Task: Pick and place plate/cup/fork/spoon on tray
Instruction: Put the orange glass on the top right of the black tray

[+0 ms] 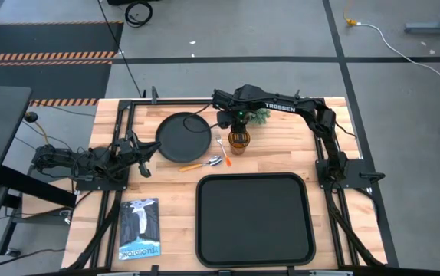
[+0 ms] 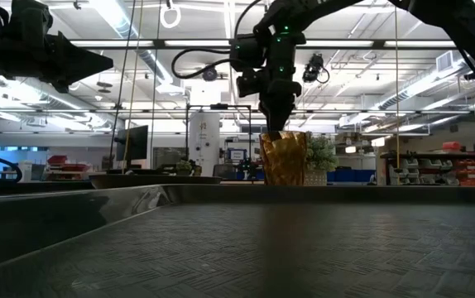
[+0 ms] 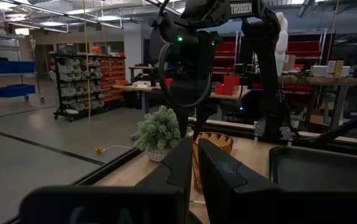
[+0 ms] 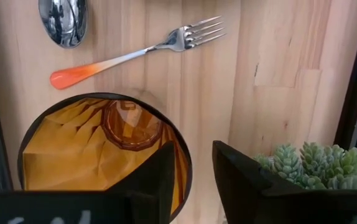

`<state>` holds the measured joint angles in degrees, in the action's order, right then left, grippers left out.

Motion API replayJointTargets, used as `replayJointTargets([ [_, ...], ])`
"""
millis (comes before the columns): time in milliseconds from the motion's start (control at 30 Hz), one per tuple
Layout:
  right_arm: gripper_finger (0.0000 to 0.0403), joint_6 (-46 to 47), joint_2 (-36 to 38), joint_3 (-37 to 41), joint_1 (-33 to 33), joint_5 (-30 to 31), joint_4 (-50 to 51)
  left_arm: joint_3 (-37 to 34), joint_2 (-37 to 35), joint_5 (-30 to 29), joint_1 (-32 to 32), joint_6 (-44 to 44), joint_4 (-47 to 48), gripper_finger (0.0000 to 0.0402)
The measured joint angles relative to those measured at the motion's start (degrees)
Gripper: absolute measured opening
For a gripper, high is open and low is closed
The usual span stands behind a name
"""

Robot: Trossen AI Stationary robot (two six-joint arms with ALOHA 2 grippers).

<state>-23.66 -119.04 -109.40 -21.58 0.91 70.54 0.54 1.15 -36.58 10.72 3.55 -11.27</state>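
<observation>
The amber cup (image 1: 238,140) stands on the table between the fork (image 1: 221,144) and a small plant (image 1: 260,115). My right gripper (image 4: 192,163) points down over the cup (image 4: 97,152), open by a narrow gap. Both fingertips are still above the cup's rim. The round black plate (image 1: 183,136) lies at the far left of the middle, and the spoon (image 1: 205,163) lies near it. The black tray (image 1: 254,218) lies at the near edge. My left gripper (image 1: 145,150) is shut and empty, left of the plate.
A printed booklet (image 1: 139,228) lies at the near left. The plant (image 4: 315,165) stands close behind the cup on its far right. The fork (image 4: 135,56) and the spoon's bowl (image 4: 63,22) lie on bare wood beside the cup.
</observation>
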Motion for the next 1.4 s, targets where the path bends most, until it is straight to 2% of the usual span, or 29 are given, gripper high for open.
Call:
replayJointTargets([
  [467, 0.0112, -0.1, 0.1, 3.9, 0.0, -0.5, -2.2, 0.0, 0.0, 0.0, 0.0, 0.0, 0.0, 0.0036],
  [967, 0.0041, -0.1, 0.1, 3.9, 0.0, -0.5, -1.5, 0.0, 0.0, 0.0, 0.0, 0.0, 0.0, 0.0036],
  [1400, 0.0022, 1.5, 0.1, 3.0, 0.0, -2.6, 0.4, 0.0, 0.0, 0.0, 0.0, 0.0, 0.0, 0.0036],
])
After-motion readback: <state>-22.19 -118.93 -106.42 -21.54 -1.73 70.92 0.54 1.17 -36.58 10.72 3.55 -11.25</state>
